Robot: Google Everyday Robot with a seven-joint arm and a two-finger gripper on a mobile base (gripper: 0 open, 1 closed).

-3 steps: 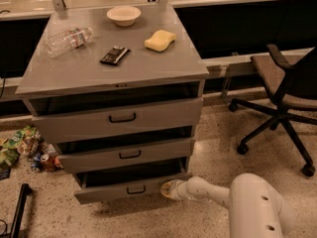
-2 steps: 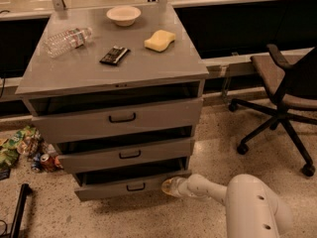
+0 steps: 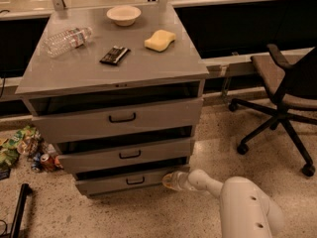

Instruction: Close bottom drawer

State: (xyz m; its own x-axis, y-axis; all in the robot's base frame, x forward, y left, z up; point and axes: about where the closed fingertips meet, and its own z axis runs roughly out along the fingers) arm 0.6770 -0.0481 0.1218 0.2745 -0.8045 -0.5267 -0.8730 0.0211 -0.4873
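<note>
The bottom drawer [image 3: 119, 181] is grey metal with a small black handle [image 3: 135, 181], the lowest of three in the grey cabinet [image 3: 114, 68]. It stands out only a little past the drawer above. My gripper [image 3: 171, 180] is low near the floor, at the right end of the bottom drawer's front, touching or almost touching it. My white arm [image 3: 237, 202] runs from the lower right.
The top drawer [image 3: 119, 118] and middle drawer [image 3: 126, 154] stand slightly open. On the cabinet top lie a plastic bottle [image 3: 67, 39], a bowl [image 3: 124, 15], a yellow sponge [image 3: 159, 39] and a dark packet [image 3: 114, 55]. An office chair [image 3: 285, 93] stands right. Litter [image 3: 22, 148] lies left.
The bottom drawer has moved inward a little, and my gripper has followed it toward the cabinet. The rest is unchanged.
</note>
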